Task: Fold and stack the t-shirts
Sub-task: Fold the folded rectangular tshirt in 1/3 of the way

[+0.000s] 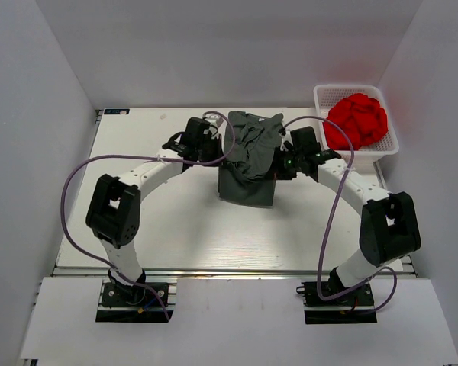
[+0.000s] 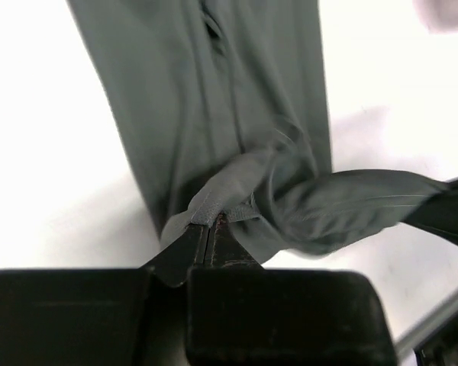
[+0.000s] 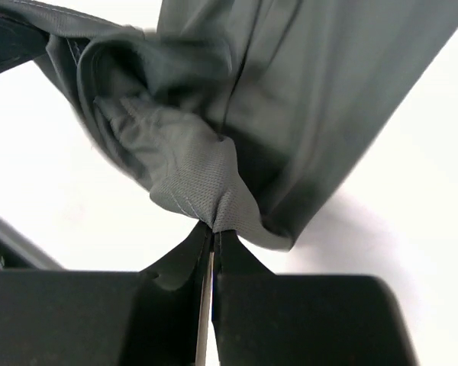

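Charcoal-grey t-shirt (image 1: 248, 169) was at the far centre of the table (image 1: 183, 225), bunched at its far end, between both arms. Left gripper (image 2: 211, 231) pinched a fold on its left side, and right gripper (image 3: 212, 227) pinched a fold on its right. White basket (image 1: 348, 88), far right, held red cloth (image 1: 356, 120).

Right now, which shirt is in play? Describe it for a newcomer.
On the white table, look mid-back. The t-shirt is bunched, pinched by the left gripper and right gripper. It is charcoal grey, unlike the red cloth in the basket.
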Available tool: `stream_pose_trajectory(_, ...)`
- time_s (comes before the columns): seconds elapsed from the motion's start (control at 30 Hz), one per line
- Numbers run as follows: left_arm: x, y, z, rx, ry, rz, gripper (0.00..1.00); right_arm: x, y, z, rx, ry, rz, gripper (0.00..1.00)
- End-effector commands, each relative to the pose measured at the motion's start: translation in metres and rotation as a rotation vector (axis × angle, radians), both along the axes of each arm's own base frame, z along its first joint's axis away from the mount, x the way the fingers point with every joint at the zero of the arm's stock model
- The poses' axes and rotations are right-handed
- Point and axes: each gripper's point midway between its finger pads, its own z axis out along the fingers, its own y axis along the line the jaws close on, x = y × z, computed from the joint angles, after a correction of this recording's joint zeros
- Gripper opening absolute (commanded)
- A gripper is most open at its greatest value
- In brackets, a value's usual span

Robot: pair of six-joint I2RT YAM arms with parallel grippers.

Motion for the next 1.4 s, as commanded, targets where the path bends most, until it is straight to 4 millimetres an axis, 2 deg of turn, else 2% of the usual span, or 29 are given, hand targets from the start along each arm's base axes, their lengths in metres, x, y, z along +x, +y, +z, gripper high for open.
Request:
stream_pose_trajectory(0.0, 0.027, 0.010, 0.019, 0.016, -0.054, 0.049, 0.00, 0.033, -0.007, 0.019, 0.010, -0.073, -0.057, 0.00)
stream_pose_trajectory(0.07, 0.040, 0.008, 0.018, 0.014, -0.060, 0.044, 0.00, 0.044, -0.011, 0.021, 0.009, -0.079, -0.075, 0.00)
stream_pose_trajectory(0.1, 0.049, 0.008, 0.025, 0.006, -0.076, 0.053, 0.00, 0.049, -0.015, 0.017, 0.004, -0.071, -0.090, 0.00)
stream_pose_trajectory(0.17, 0.057, 0.008, 0.018, 0.012, -0.065, 0.046, 0.00, 0.061, -0.024, 0.020, 0.004, -0.081, -0.118, 0.00)
stream_pose_trajectory(0.2, 0.063, 0.005, 0.023, 0.005, -0.078, 0.046, 0.00, 0.063, -0.023, 0.020, 0.007, -0.081, -0.113, 0.00)
stream_pose_trajectory(0.27, 0.071, 0.006, 0.014, 0.017, -0.076, 0.035, 0.00, 0.072, -0.025, 0.021, 0.005, -0.093, -0.105, 0.00)
stream_pose_trajectory(0.33, 0.080, 0.004, 0.019, 0.002, -0.088, 0.022, 0.00, 0.077, -0.023, 0.023, 0.017, -0.098, -0.092, 0.00)
stream_pose_trajectory(0.37, 0.083, 0.003, 0.018, 0.004, -0.084, 0.021, 0.00, 0.083, -0.028, 0.017, 0.011, -0.085, -0.104, 0.00)
stream_pose_trajectory(0.4, 0.091, 0.006, 0.015, 0.004, -0.085, 0.032, 0.00, 0.087, -0.028, 0.019, 0.012, -0.093, -0.106, 0.00)
stream_pose_trajectory(0.5, 0.101, 0.003, 0.017, -0.006, -0.107, 0.004, 0.00, 0.099, -0.032, 0.015, 0.014, -0.095, -0.106, 0.00)
stream_pose_trajectory(0.53, 0.103, 0.002, 0.009, -0.001, -0.096, 0.004, 0.00, 0.101, -0.032, 0.009, 0.012, -0.083, -0.105, 0.00)
stream_pose_trajectory(0.57, 0.108, 0.004, 0.008, -0.003, -0.112, -0.003, 0.00, 0.108, -0.030, 0.013, 0.017, -0.097, -0.100, 0.00)
stream_pose_trajectory(0.67, 0.117, -0.007, 0.008, -0.033, -0.135, -0.047, 0.00, 0.119, -0.028, 0.008, 0.045, -0.095, -0.079, 0.00)
stream_pose_trajectory(0.77, 0.132, -0.010, 0.008, -0.041, -0.163, -0.065, 0.00, 0.131, -0.033, 0.002, 0.047, -0.093, -0.091, 0.00)
stream_pose_trajectory(0.8, 0.135, -0.013, -0.002, -0.045, -0.160, -0.072, 0.00, 0.138, -0.032, -0.005, 0.045, -0.090, -0.090, 0.00)
stream_pose_trajectory(0.87, 0.144, -0.013, 0.004, -0.082, -0.202, -0.096, 0.00, 0.148, -0.034, -0.006, 0.044, -0.112, -0.091, 0.00)
stream_pose_trajectory(0.9, 0.145, -0.015, -0.002, -0.091, -0.208, -0.105, 0.07, 0.155, -0.034, -0.012, 0.050, -0.122, -0.083, 0.00)
stream_pose_trajectory(0.93, 0.155, -0.015, -0.002, -0.107, -0.256, -0.118, 0.17, 0.167, -0.039, -0.012, 0.052, -0.136, -0.099, 0.00)
stream_pose_trajectory(0.97, 0.162, -0.015, -0.001, -0.125, -0.276, -0.126, 0.29, 0.172, -0.037, -0.021, 0.056, -0.125, -0.094, 0.05)
stream_pose_trajectory(1.0, 0.166, -0.018, -0.001, -0.133, -0.283, -0.134, 0.65, 0.182, -0.038, -0.012, 0.066, -0.136, -0.098, 0.26)
stream_pose_trajectory(1.03, 0.172, -0.015, -0.006, -0.134, -0.264, -0.134, 0.98, 0.192, -0.039, -0.015, 0.085, -0.134, -0.094, 0.40)
stream_pose_trajectory(1.07, 0.186, -0.018, -0.003, -0.162, -0.268, -0.161, 1.00, 0.195, -0.038, -0.014, 0.104, -0.129, -0.088, 0.54)
stream_pose_trajectory(1.1, 0.190, -0.022, -0.003, -0.166, -0.265, -0.181, 1.00, 0.203, -0.037, -0.001, 0.121, -0.160, -0.082, 0.81)
stream_pose_trajectory(1.13, 0.192, -0.018, -0.008, -0.163, -0.223, -0.180, 1.00, 0.212, -0.041, 0.002, 0.126, -0.170, -0.080, 0.90)
stream_pose_trajectory(1.17, 0.199, -0.023, 0.013, -0.181, -0.268, -0.206, 1.00, 0.216, -0.038, 0.015, 0.141, -0.199, -0.050, 0.90)
stream_pose_trajectory(1.2, 0.201, -0.018, 0.011, -0.183, -0.258, -0.203, 1.00, 0.217, -0.038, 0.018, 0.144, -0.200, -0.049, 0.90)
stream_pose_trajectory(1.3, 0.185, -0.018, 0.016, -0.199, -0.260, -0.243, 1.00, 0.202, -0.034, 0.030, 0.140, -0.213, 0.001, 0.90)
stream_pose_trajectory(1.33, 0.173, -0.014, 0.024, -0.194, -0.273, -0.249, 1.00, 0.187, -0.033, 0.018, 0.139, -0.186, 0.018, 0.90)
stream_pose_trajectory(1.37, 0.164, -0.012, 0.026, -0.192, -0.261, -0.248, 1.00, 0.180, -0.030, 0.014, 0.148, -0.173, 0.026, 0.90)
